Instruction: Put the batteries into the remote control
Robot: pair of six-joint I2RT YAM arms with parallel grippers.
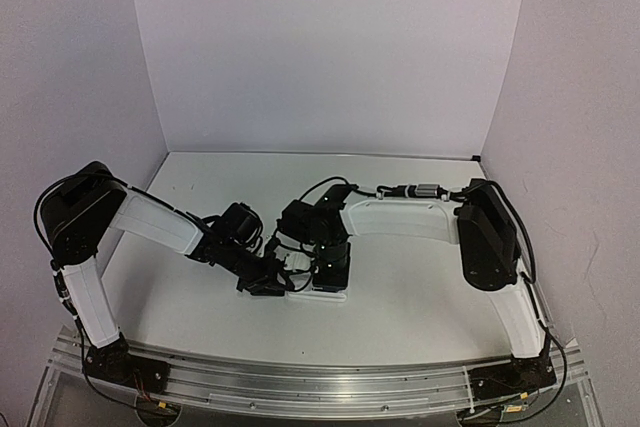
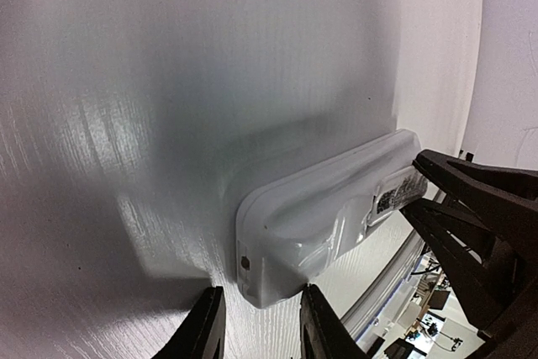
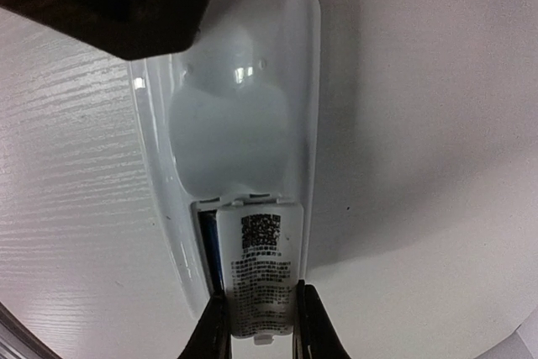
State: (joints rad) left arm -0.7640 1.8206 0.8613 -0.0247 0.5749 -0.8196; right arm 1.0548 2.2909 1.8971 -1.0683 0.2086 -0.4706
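- Seating the cover appears to be the step in hand: right jaws clamp it over the remote control, which lies back-up on the near-centre surface.
- One battery shows in the recess; the other is hidden.
- Left jaws straddle the remote's left end, crowding it; grip unclear.
- Next: press the cover flush.

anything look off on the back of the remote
The battery cover looks not fully seated on the remote: a gap along its left side in the right wrist view shows a blue battery. The right gripper pinches it.
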